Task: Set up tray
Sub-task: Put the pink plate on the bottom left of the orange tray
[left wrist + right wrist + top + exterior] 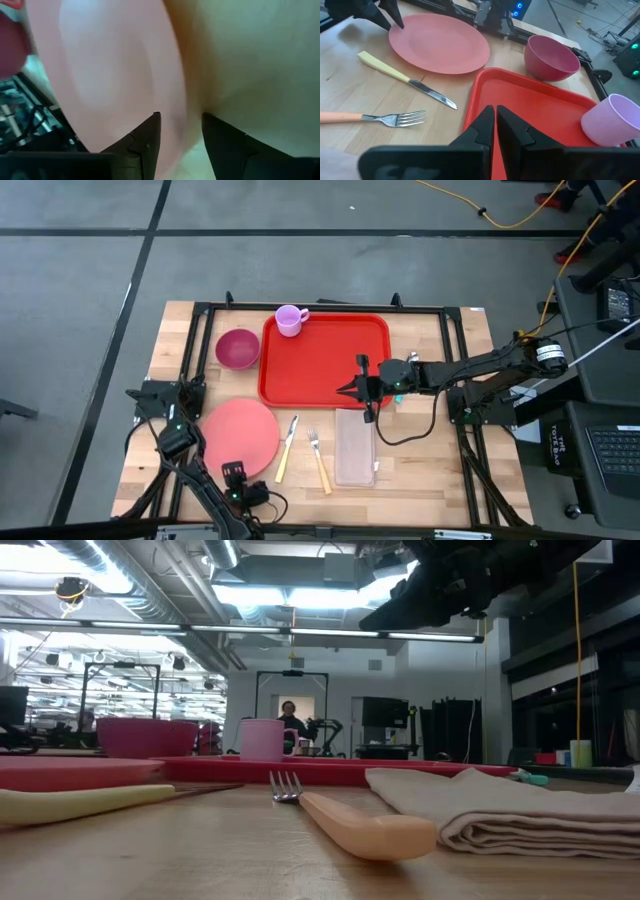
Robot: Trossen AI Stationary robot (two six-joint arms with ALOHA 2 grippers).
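Over the red tray's [325,360] front right corner: right hand [364,390], fingers closed, empty.
At counter's [430,470] front left edge, left hand [181,135] parted astride pink plate's [240,434] rim.

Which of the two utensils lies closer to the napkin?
The fork with the orange handle. It lies right beside the folded napkin, while the yellow-handled knife lies on the fork's far side, next to the pink plate.

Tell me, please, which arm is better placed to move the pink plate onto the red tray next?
Probably the left. Its tool is open at the plate's rim, by the table's near left edge. The right tool is shut over the tray's near right edge, away from the plate.
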